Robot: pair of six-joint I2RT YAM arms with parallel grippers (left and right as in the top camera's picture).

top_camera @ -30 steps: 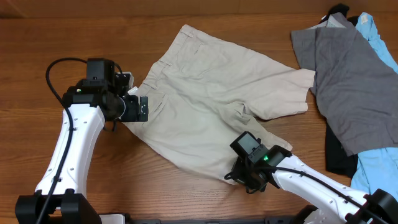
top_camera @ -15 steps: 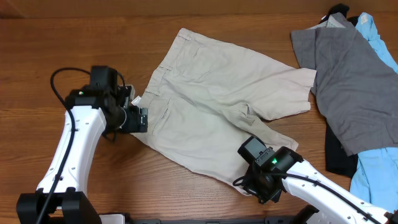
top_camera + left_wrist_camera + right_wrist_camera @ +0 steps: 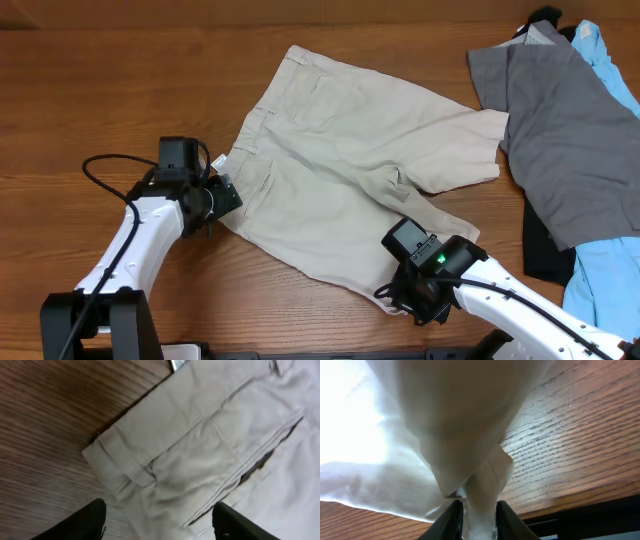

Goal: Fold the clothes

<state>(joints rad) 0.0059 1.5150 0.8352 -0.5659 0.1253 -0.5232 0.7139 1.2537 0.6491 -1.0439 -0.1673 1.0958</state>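
Observation:
The beige shorts (image 3: 340, 170) lie spread on the wooden table, waistband to the left, with a small white tag (image 3: 219, 162) by the waistband. My left gripper (image 3: 226, 195) is open at the waistband's near corner; the left wrist view shows its fingers (image 3: 157, 521) wide apart over the waistband corner and a welt pocket of the shorts (image 3: 210, 455). My right gripper (image 3: 405, 298) is shut on the hem of the near leg at the table's front; the right wrist view shows the fingers (image 3: 479, 517) pinching a bunch of the shorts' cloth (image 3: 450, 435).
A grey garment (image 3: 570, 130) lies at the right, over a black piece (image 3: 545, 250). A light blue garment (image 3: 605, 275) shows at the far right, top and bottom. The table's front edge (image 3: 580, 505) is close behind my right gripper.
My left gripper has dropped and come slightly nearer, down to the waistband's near corner. My right gripper moved slightly right and nearer with the hem, then held still.

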